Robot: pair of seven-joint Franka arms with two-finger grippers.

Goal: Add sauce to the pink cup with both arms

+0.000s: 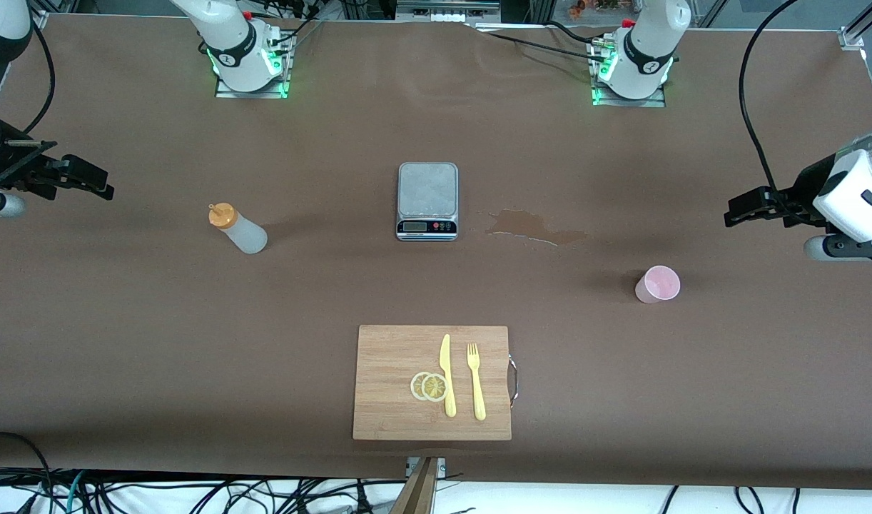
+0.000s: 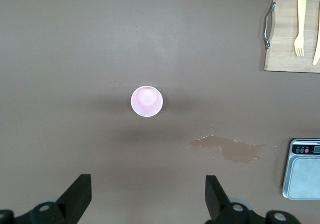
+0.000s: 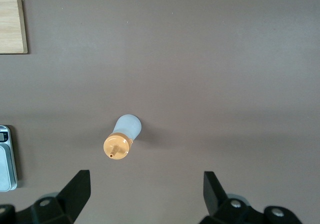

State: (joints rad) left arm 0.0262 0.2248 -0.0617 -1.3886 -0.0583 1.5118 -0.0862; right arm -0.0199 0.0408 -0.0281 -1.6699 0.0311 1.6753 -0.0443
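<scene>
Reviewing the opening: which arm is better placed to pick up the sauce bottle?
Right. The right claw hangs open at the sauce bottle's end of the table; the left claw, also open, is at the pink cup's end.

No readable text; scale [image 1: 427,200] display too small.

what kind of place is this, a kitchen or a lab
Most likely a robotics lab staged as a kitchen: two bolted arm bases on a brown-covered table, loose cables, plus a scale, cutting board, sauce bottle and pink cup.
</scene>
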